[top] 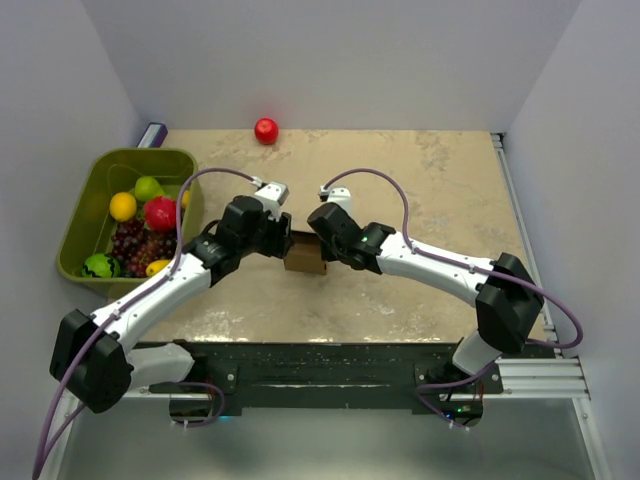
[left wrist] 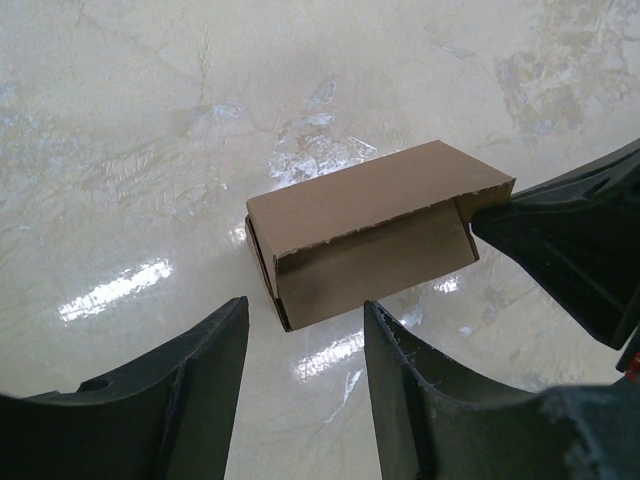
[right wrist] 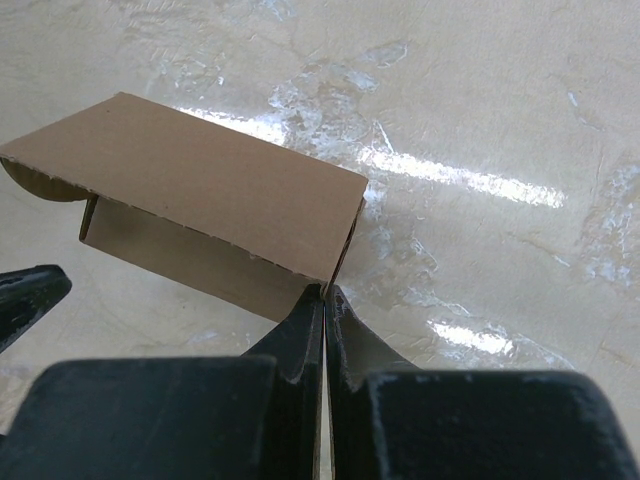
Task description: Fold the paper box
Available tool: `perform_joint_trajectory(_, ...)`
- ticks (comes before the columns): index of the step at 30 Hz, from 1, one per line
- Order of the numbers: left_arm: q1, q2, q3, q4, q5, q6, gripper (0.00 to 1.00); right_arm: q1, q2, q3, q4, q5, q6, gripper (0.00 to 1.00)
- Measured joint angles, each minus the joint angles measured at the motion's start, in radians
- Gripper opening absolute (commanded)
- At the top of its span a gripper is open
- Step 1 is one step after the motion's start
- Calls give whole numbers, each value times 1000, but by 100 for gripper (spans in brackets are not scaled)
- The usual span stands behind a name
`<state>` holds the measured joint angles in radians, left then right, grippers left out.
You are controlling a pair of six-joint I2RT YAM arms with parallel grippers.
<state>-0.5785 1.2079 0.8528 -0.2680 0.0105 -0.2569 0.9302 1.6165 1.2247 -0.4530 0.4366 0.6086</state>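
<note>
The paper box, plain brown cardboard folded into a low oblong with a ragged, perforated edge along its lid, is held up above the middle of the table, whose beige, marble-patterned top is glossy. It sits between the two arms. We see the left gripper with its black fingers spread apart and holding nothing, the box just beyond their tips. The right gripper has its fingers pressed tight together, their tips touching the box at its right end. A sliver of the box is caught between them. At the left side of the table stands an olive-green plastic bin. It holds dark grapes, a round red fruit, a yellow fruit and a green fruit. A red ball sits at the far edge, well apart from the box.
</note>
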Motion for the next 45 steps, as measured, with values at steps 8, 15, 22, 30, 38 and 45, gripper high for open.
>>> perform_joint_trajectory(8, 27, -36, 27, -9, 23, -55, 55, 5, 0, 0, -4, 7, 0, 0)
perform_joint_trajectory(15, 167, -6, 33, 88, 97, -138, 54, 7, 0, 0, -6, 16, 0, 0)
perform_joint_trajectory(22, 188, 48, -11, 202, 142, -215, 54, 8, 0, 0, -7, 17, 0, 0)
perform_joint_trajectory(30, 188, 83, -56, 284, 159, -257, 54, 8, 0, 0, -7, 17, 0, 0)
perform_joint_trajectory(38, 188, 95, -136, 332, 170, -284, 53, 8, 0, 0, -8, 17, 0, 0)
perform_joint_trajectory(45, 188, 95, -167, 376, 174, -293, 53, 10, 0, 0, -11, 17, 0, 9)
